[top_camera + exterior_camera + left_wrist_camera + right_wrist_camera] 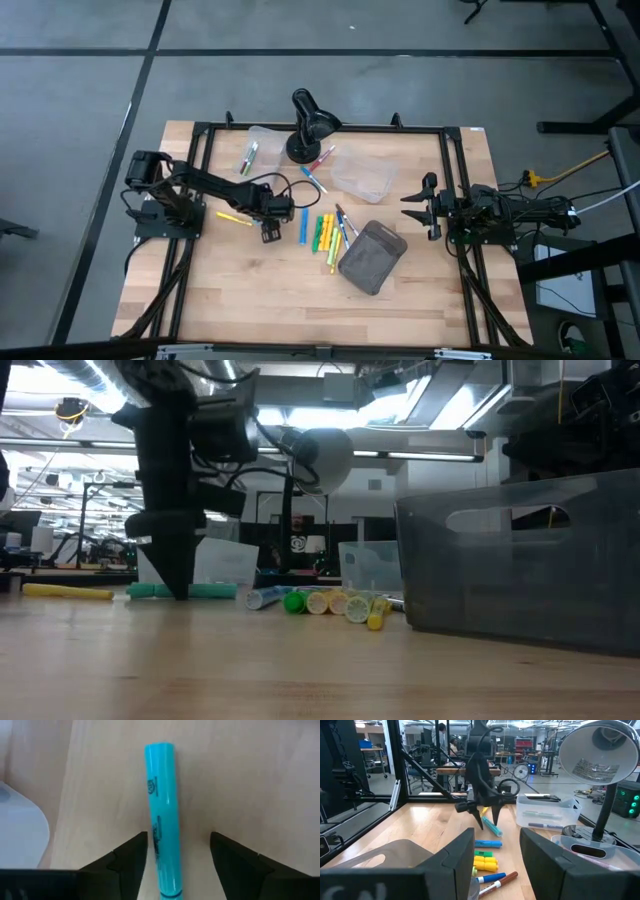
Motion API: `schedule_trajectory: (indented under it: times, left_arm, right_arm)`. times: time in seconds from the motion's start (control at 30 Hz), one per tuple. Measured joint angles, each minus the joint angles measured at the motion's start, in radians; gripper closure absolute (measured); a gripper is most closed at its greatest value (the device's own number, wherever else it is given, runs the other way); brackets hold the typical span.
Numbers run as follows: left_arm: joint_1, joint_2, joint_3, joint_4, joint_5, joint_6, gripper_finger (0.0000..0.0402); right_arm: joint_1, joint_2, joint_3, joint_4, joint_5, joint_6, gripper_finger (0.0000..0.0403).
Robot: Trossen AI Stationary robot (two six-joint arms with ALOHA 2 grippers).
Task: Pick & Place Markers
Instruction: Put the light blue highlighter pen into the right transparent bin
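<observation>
Left gripper (177,865) stands wide astride a teal marker (162,815) lying flat on the bench (250,290), on the lamp's (310,125) near side; squeezing it mid-barrel looks wisest. Right gripper (497,855) waits part-open, empty, far off

The left arm was stretched out from its base toward the middle of the tabletop (250,300), wrist bent so the left tool (270,236) pointed straight down at the wood, fingers (127,865) spread apart. The right arm sat folded at the right edge of the tabletop, right tool (412,210) partly open, holding nothing.
</observation>
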Motion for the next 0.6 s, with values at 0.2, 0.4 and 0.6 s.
schedule_trajectory:
  times: [0.2,0.4,0.6]
  left_arm:
    - [0.051,-0.006,-0.060,0.075,0.118,-0.006,0.0207]
    - [0.077,-0.005,-0.062,0.083,0.148,-0.016,0.0256]
    - [0.082,-0.003,-0.063,0.091,0.151,-0.075,0.0325]
  right_arm:
    - [0.000,0.000,0.000,0.000,0.000,0.000,0.0246]
    - [0.000,0.000,0.000,0.000,0.000,0.000,0.0246]
    - [0.000,0.000,0.000,0.000,0.000,0.000,0.0246]
